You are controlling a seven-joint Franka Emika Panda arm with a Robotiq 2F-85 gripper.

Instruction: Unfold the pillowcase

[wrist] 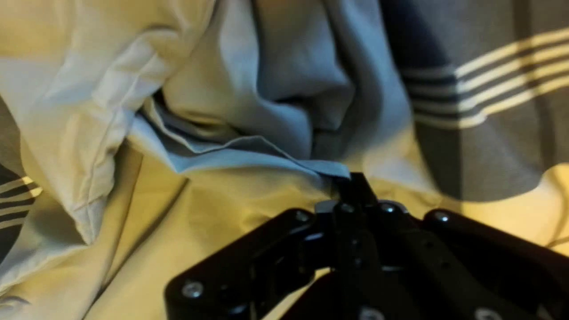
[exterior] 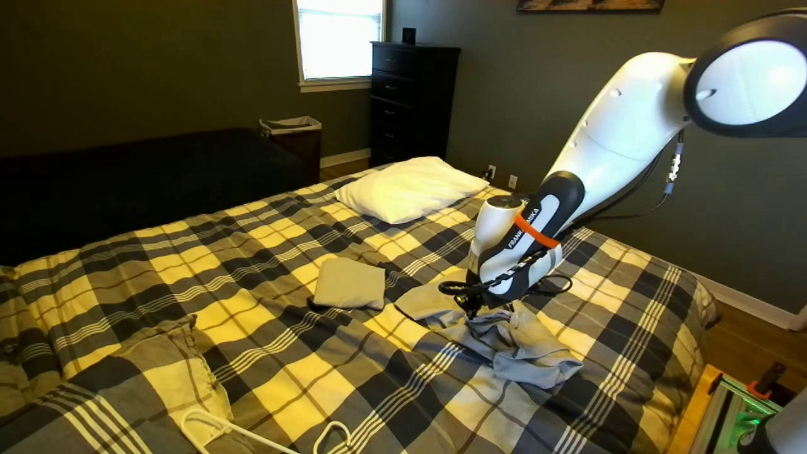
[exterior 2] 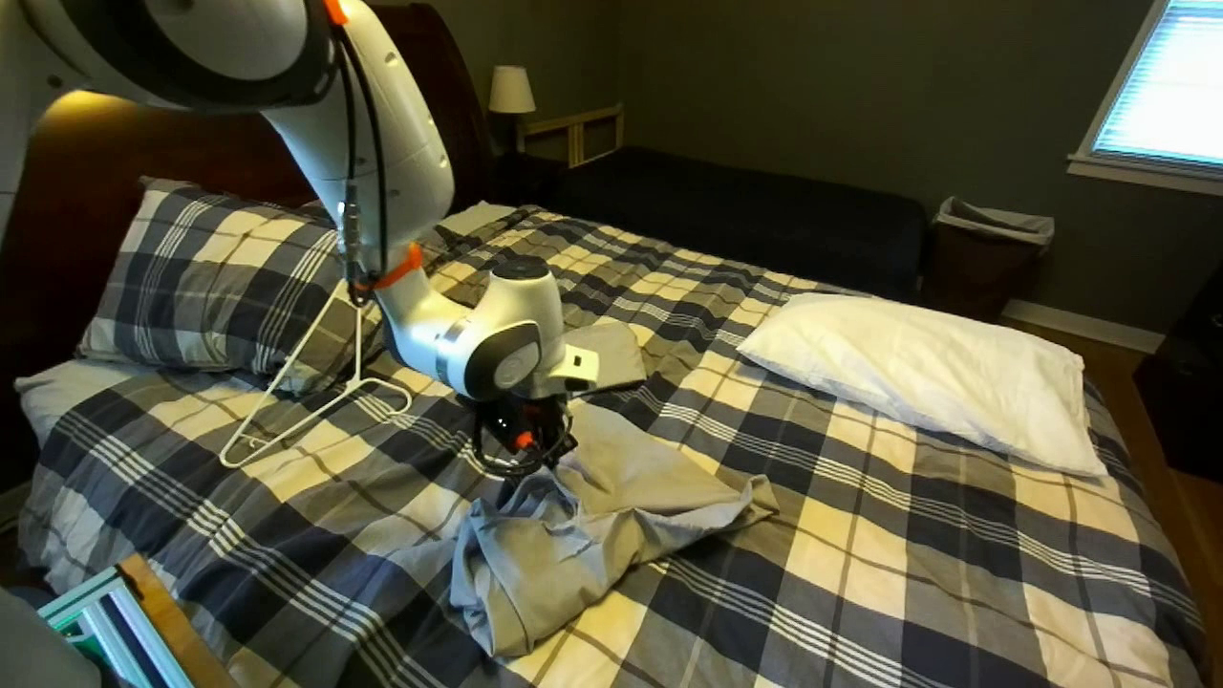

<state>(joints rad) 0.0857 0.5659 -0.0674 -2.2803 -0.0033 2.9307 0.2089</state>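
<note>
A grey pillowcase [exterior 2: 611, 521] lies rumpled and only partly spread on the plaid bed [exterior: 233, 315], toward the side where the arm [exterior: 621, 126] leans in. Most of its cloth is bunched in deep, overlapping folds, while a flatter stretch runs toward the bed's middle. In the wrist view its hem gapes in a wavy line around a dark gap, a seamed corner comes to a point, and the light tints the grey blue and yellow. The gripper [wrist: 351, 178] pinches the hem, its fingers [wrist: 359, 192] pressed together on the edge of the cloth.

The arm's lower end and looped cables [exterior: 465, 289] block part of the pillowcase in both exterior views. Near the middle of the bed rests a folded cloth [exterior 2: 611, 355], flat and squared, partly hidden behind the arm in an exterior view. A white pillow [exterior 2: 917, 373] lies toward the foot of the bed; at the head, a plaid pillow [exterior 2: 225, 277] leans with a hanger [exterior 2: 355, 385] close by. Beyond the bed's far side are a hamper [exterior: 307, 151] and a small lamp [exterior 2: 511, 91], and a dark dresser [exterior: 410, 101] stands past its foot.
</note>
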